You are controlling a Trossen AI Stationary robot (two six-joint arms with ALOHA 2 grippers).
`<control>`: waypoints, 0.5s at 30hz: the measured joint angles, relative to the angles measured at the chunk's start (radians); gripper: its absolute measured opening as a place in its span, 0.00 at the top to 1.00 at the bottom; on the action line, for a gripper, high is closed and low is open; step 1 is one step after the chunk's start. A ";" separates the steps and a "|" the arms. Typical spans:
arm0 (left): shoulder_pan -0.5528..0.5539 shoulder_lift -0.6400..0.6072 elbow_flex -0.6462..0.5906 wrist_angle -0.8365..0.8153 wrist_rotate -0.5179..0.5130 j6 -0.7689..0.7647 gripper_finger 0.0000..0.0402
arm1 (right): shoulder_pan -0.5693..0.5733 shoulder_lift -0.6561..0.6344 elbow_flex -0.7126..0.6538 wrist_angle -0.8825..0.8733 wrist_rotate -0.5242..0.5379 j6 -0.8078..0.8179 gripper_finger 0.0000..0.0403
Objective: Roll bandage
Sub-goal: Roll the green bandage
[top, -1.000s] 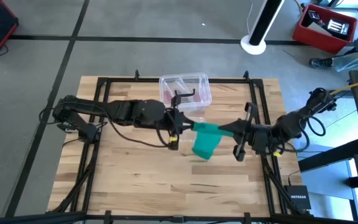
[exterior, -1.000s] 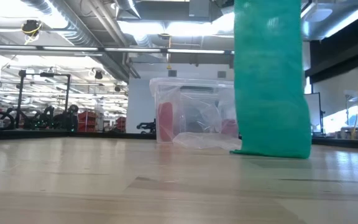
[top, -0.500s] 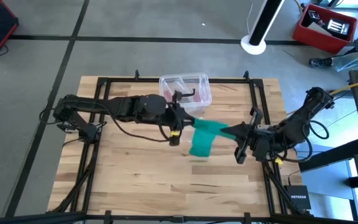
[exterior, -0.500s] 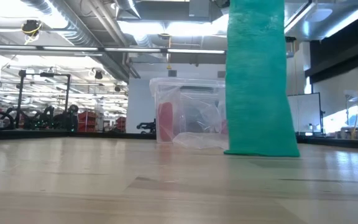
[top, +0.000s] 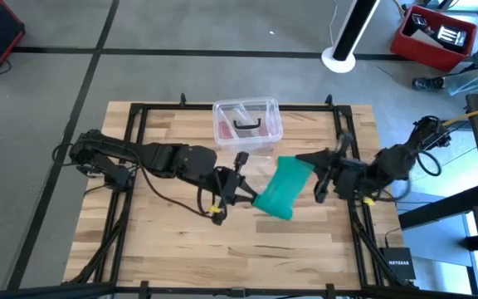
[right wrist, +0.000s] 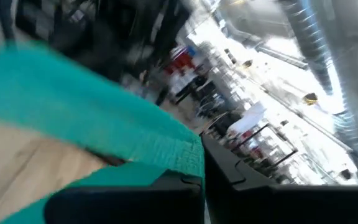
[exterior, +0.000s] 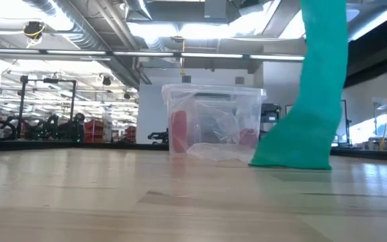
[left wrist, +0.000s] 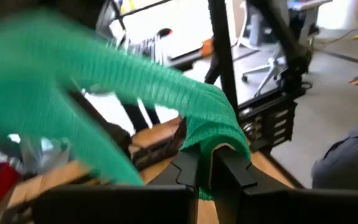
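The teal-green bandage [top: 279, 189] is a wide soft band slanting between my two grippers over the middle of the table. In the low view the bandage [exterior: 314, 101] comes down from above, and its lower end [exterior: 291, 160] rests on the wood. My left gripper [top: 247, 193] is shut on the band's nearer end. My right gripper [top: 304, 159] is shut on its farther end. In the wrist views the left gripper [left wrist: 209, 169] and the right gripper [right wrist: 202, 167] each have green fabric between their fingers. My left gripper pinches a bunched fold of the bandage [left wrist: 221, 138] between its two fingers, coming almost level from the table's left. The fabric humps over the fingertips and runs away toward the other arm. My right gripper pinches the bandage's edge [right wrist: 188, 155] between its two fingers, coming level from the table's right. The band stretches away from the fingers, lifted there.
A clear plastic box [top: 247, 123] with pinkish contents stands at the far middle of the table, also visible behind the band as the box [exterior: 210, 121]. A crumpled clear wrapper [top: 260, 170] lies in front of it. A black frame [top: 139, 116] runs along the table's edges.
My left gripper has swung toward the table's near edge, drawing its end of the bandage with it. The right gripper has shifted slightly toward the far edge. The band, which hung bunched below both grippers, now slants spread out between them; its lower end stays on the table.
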 joint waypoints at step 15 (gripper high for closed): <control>-0.016 -0.072 0.000 0.233 -0.142 0.049 0.96 | -0.109 0.016 -0.094 -0.170 -0.156 0.383 1.00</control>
